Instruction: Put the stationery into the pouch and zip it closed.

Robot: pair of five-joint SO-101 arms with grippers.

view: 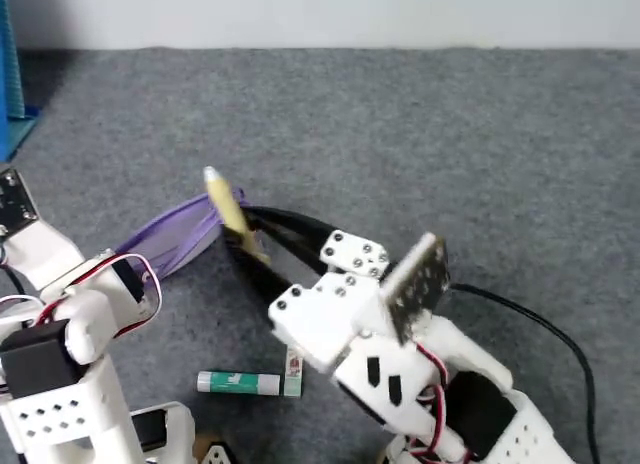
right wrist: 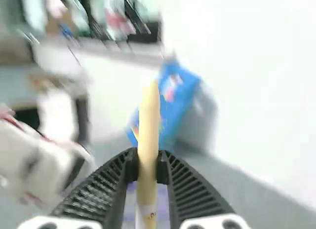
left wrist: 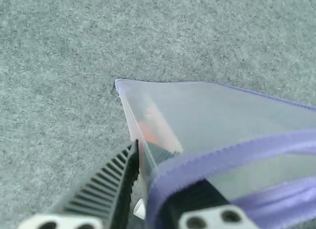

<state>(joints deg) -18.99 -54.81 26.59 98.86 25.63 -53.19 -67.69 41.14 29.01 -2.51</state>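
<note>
My arms are white plastic with black motor blocks. The left arm (view: 60, 384) trails thin red and white wires (view: 135, 284); the right arm (view: 340, 329) carries dark screws (view: 355, 250) and a thick black cable (view: 540, 329). The left claw (left wrist: 140, 155) and right claw (right wrist: 147, 160) are black and ribbed.

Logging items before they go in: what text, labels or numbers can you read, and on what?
None can be read.
On the glue stick: label marks, too small.
On the white piece beside it: red marks, too small.
On the pen in the right tool: a mark near its end, blurred.
On the blue box: print, blurred.
On the pouch: no print seen.
</note>
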